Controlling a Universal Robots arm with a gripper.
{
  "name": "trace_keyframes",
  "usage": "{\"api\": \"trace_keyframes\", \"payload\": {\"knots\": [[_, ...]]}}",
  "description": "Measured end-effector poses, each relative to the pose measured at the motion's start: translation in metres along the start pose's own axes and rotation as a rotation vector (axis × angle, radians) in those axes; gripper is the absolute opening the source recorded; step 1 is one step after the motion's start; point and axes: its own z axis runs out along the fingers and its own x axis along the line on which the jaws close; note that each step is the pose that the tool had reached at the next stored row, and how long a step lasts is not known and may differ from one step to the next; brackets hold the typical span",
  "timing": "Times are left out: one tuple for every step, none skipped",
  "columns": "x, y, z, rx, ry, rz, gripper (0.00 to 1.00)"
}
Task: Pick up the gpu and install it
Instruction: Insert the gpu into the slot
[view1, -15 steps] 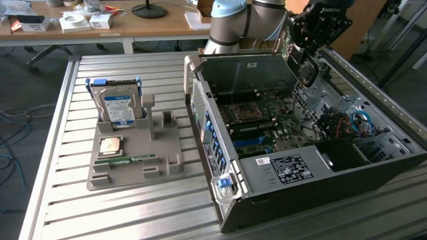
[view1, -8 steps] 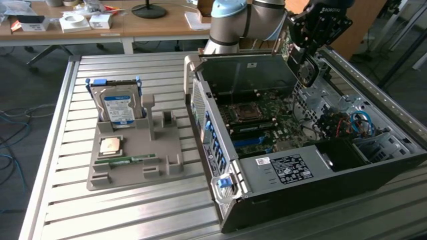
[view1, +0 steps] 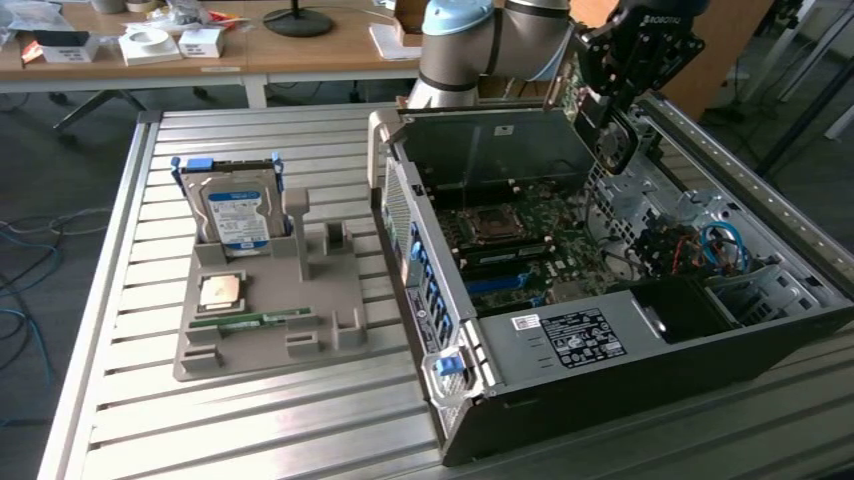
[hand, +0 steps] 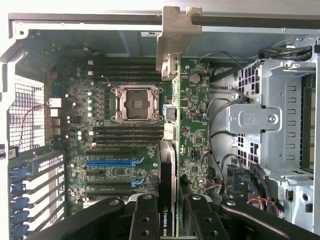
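Observation:
The gpu (view1: 614, 145) is a dark card and hangs edge-down over the open computer case (view1: 561, 390), near the case's far end. My gripper (view1: 621, 105) is shut on it from above. In the wrist view the gpu (hand: 167, 170) shows edge-on between my black fingers (hand: 145, 220), with its pale metal bracket (hand: 177, 35) at the far end. My gripper (hand: 169, 215) holds it above the green motherboard (hand: 125, 170), beside the empty processor socket (hand: 136, 102) and the blue slot (hand: 112, 162). The card stands clear of the board.
A grey holder tray (view1: 267, 310) on the slatted table carries a hard drive (view1: 240, 215), a processor chip (view1: 220, 290) and a memory stick (view1: 254, 320). Inside the case are a metal drive cage (hand: 272, 120) and loose cables (view1: 714, 245). A wooden desk (view1: 267, 45) stands behind.

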Motion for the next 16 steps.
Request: {"api": "trace_keyframes", "payload": {"knots": [[0.0000, 0.0000, 0.0000, -0.0001, 0.0003, -0.007, 0.26], [0.0000, 0.0000, 0.0000, -0.0005, 0.0009, -0.018, 0.26], [0.0000, 0.0000, 0.0000, -0.0008, 0.0016, -0.034, 0.26], [0.0000, 0.0000, 0.0000, -0.0011, 0.0025, -0.051, 0.26], [0.0000, 0.0000, 0.0000, -0.0015, 0.0034, -0.069, 0.26], [0.0000, 0.0000, 0.0001, -0.0020, 0.0043, -0.087, 0.26], [0.0000, 0.0000, 0.0001, -0.0024, 0.0051, -0.105, 0.26], [0.0000, 0.0000, 0.0001, -0.0027, 0.0060, -0.123, 0.26], [0.0000, 0.0000, 0.0001, -0.0032, 0.0068, -0.140, 0.26], [0.0000, 0.0000, 0.0002, -0.0036, 0.0077, -0.158, 0.26], [0.0000, 0.0000, 0.0002, -0.0039, 0.0086, -0.175, 0.26], [0.0000, 0.0000, 0.0002, -0.0044, 0.0095, -0.194, 0.26], [0.0000, 0.0000, 0.0002, -0.0048, 0.0104, -0.212, 0.26], [0.0000, 0.0000, 0.0003, -0.0052, 0.0112, -0.229, 0.26], [0.0000, 0.0000, 0.0002, -0.0054, 0.0121, -0.247, 0.26], [0.0000, 0.0000, 0.0003, -0.0058, 0.0129, -0.264, 0.26]]}}
